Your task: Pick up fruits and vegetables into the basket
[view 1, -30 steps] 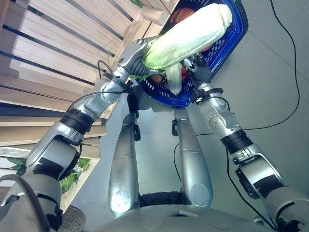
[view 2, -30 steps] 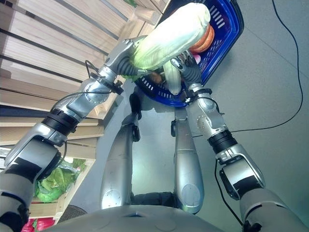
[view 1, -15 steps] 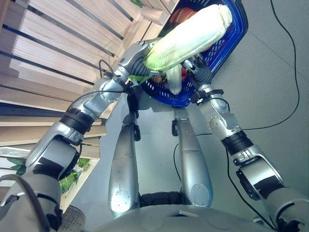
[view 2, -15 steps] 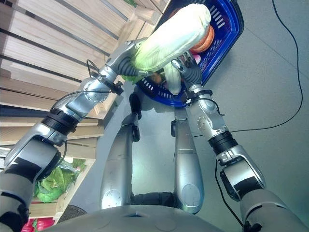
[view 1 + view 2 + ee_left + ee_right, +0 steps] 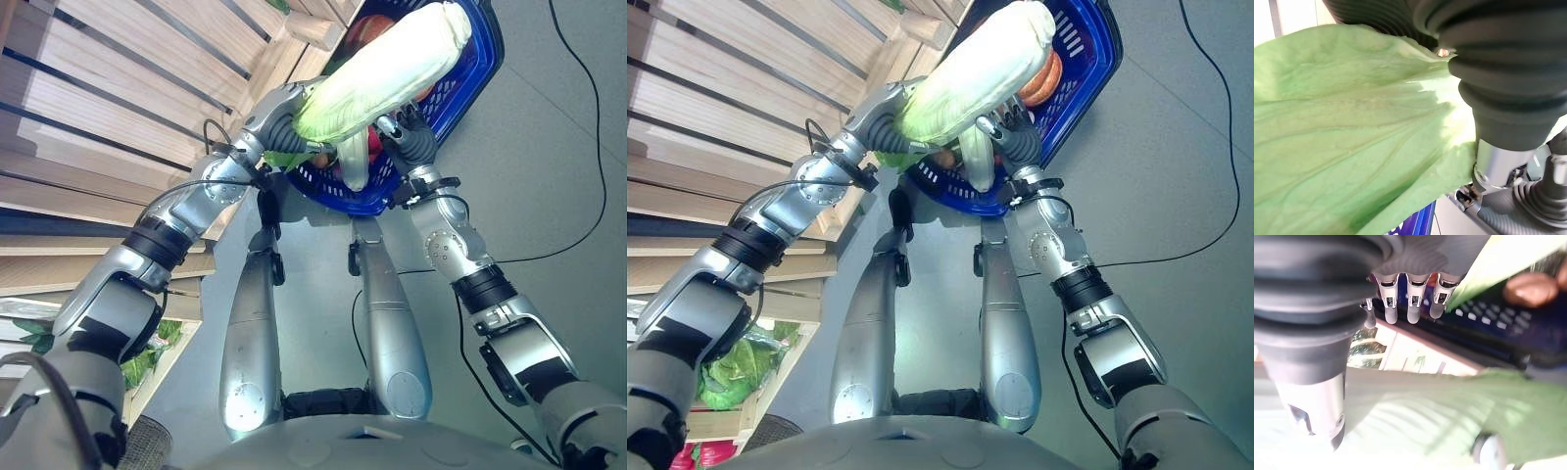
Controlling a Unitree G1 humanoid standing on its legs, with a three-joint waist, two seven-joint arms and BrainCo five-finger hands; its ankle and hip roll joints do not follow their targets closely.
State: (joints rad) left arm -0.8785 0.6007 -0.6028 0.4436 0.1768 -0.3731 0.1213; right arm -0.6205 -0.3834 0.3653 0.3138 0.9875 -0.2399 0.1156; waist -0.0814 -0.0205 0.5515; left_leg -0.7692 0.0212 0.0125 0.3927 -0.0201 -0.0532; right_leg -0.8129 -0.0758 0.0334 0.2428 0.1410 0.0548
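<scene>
At upper centre, the left hand (image 5: pixel 277 116) alone cradles a bulky, leafy, soft cabbage (image 5: pixel 387 70) over the basket (image 5: pixel 468 73); finger closure can't be told; support its stem end.

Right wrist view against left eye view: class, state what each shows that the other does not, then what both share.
Right wrist view alone: a brown round item inside the basket, seen close past the right hand's fingers.

Left eye view alone: the whole cabbage held over the blue basket by the left hand, and the wooden slatted shelf.

Both: the cabbage's pale green leaves, the basket's blue wall, and the right hand.
</scene>
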